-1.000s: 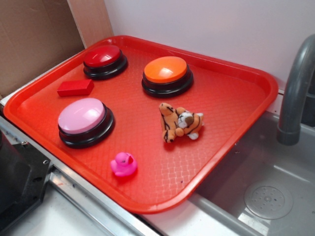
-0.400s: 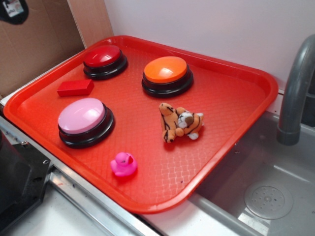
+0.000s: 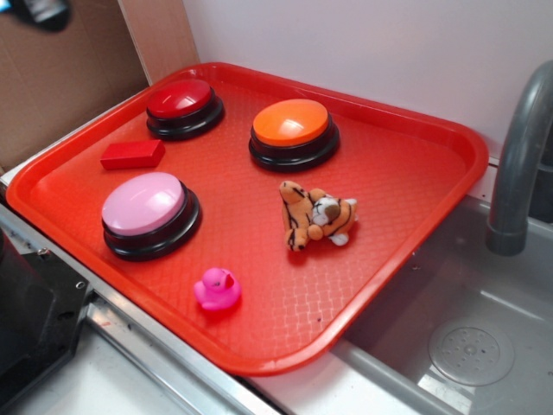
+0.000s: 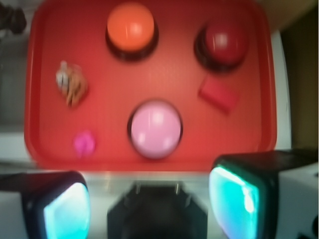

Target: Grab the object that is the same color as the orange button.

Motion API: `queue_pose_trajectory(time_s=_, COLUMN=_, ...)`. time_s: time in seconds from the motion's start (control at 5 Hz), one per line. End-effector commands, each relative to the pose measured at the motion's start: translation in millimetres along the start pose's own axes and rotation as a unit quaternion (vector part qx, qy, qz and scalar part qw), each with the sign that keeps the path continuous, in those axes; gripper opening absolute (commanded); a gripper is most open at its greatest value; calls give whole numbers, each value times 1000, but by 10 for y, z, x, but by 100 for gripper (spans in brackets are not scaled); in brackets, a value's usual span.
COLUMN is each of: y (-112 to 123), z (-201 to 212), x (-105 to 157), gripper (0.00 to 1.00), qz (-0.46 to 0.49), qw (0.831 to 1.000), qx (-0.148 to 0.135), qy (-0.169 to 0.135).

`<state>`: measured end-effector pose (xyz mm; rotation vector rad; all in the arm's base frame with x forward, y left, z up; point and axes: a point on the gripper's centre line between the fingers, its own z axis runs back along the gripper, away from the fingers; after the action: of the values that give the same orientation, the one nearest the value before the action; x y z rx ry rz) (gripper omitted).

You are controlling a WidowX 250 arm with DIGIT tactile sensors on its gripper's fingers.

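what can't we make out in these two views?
- Exterior: gripper cut off by the top-left edge, blurred; fingers not shown.
- Wrist: motion blur smears the plush tiger; stripes and face unreadable.
- Wrist: fingers cropped by the bottom edge; tips unseen.
- Exterior: faucet cut by the right edge.

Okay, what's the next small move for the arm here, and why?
Probably travel forward over the tray toward the plush tiger, then descend. The end effector looks open and sits high by the tray's near edge, holding nothing. The tiger matches the orange button and lies free, apart from it and the pink duck.
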<state>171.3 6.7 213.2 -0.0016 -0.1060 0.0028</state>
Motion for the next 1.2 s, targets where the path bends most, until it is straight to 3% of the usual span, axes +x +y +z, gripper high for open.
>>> queue_pose_trajectory(time_s=0.0, y=-516, z=199, x=809, gripper=100, qz=-138, qw=990, qx=-2, qy=-38)
queue_pose_trajectory(time_s=0.2, y=-976, z=134, x=705, gripper=100, qz=-208, qw=978, qx=-10, qy=-27)
queue_pose_trajectory(time_s=0.4, y=-1183, z=88, x=627, gripper=100, qz=-243, qw=969, qx=-22, qy=-20)
queue_pose_trajectory(time_s=0.6, y=-1366, z=-76, x=556, gripper=100, qz=-290, qw=956, qx=-38, qy=8)
queue_pose_trajectory(time_s=1.0, y=-1441, z=-549, x=474, gripper=100, qz=-344, qw=935, qx=-25, qy=80)
